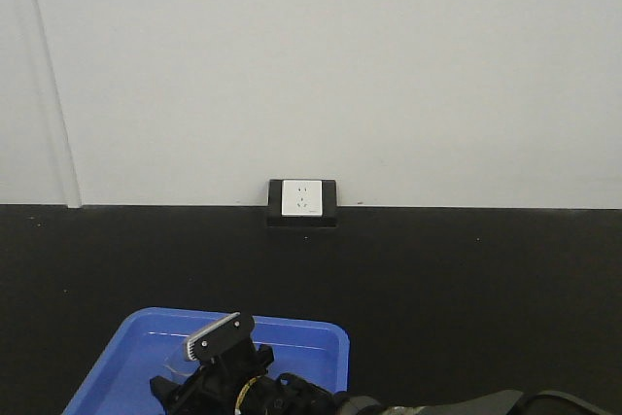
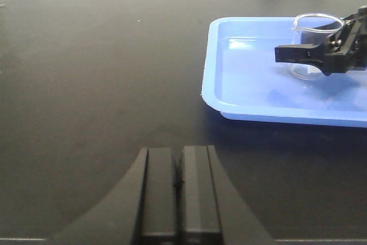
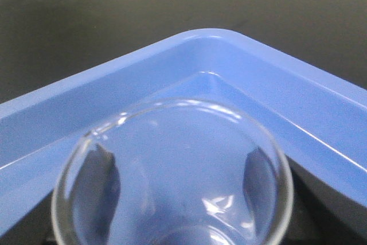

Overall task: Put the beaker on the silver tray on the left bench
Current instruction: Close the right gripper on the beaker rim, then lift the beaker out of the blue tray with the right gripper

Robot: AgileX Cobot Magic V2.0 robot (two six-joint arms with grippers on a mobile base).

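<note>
The black right hand [image 2: 314,50] clasped a small clear glass beaker [image 2: 309,27] inside a blue plastic tray [image 2: 241,93]. The left hand [image 2: 178,156] was closed.

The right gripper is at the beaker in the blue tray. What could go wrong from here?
1. The beaker is smooth glass, with the fingers of the right gripper at only two sides; it might slip or tilt when lifted.
2. It stands near the corner of the blue tray, so a low sideways move could knock it on the raised rim.

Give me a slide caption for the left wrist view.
Right tool closed on the beaker in the blue tray on the black worktop; left tool shut in foreground.
</note>
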